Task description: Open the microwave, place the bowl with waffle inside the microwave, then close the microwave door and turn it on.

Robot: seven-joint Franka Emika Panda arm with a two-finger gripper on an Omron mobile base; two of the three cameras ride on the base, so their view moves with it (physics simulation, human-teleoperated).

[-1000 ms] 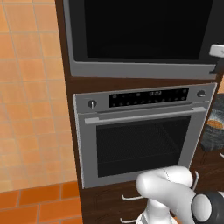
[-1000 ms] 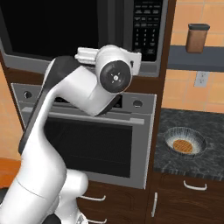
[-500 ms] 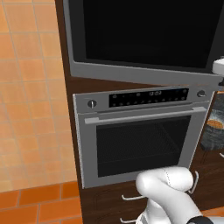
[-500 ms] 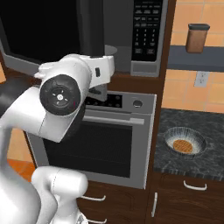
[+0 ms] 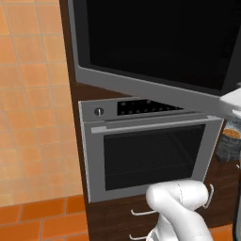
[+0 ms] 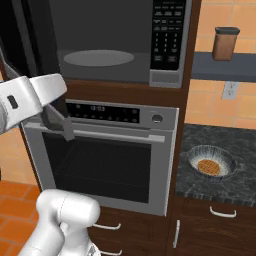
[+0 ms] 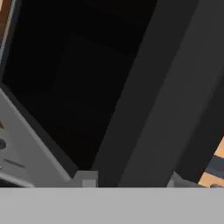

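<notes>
The microwave stands open, its grey cavity and glass turntable showing beside the dark keypad strip. The microwave door, black glass in a grey frame, is swung out toward me. My gripper is at the door's black bar handle, which fills the gap between the fingertips in the hand view. The bowl with waffle sits on the dark counter at the right, apart from the gripper.
A silver oven with a mesh window sits directly under the microwave. A brown jar stands on a shelf up right. Drawers with curved handles lie below the speckled counter. An orange tiled wall is at the left.
The microwave door has swung further open, and my hand has travelled outward with its handle, leftward in the right base view. The cavity now shows more fully.
</notes>
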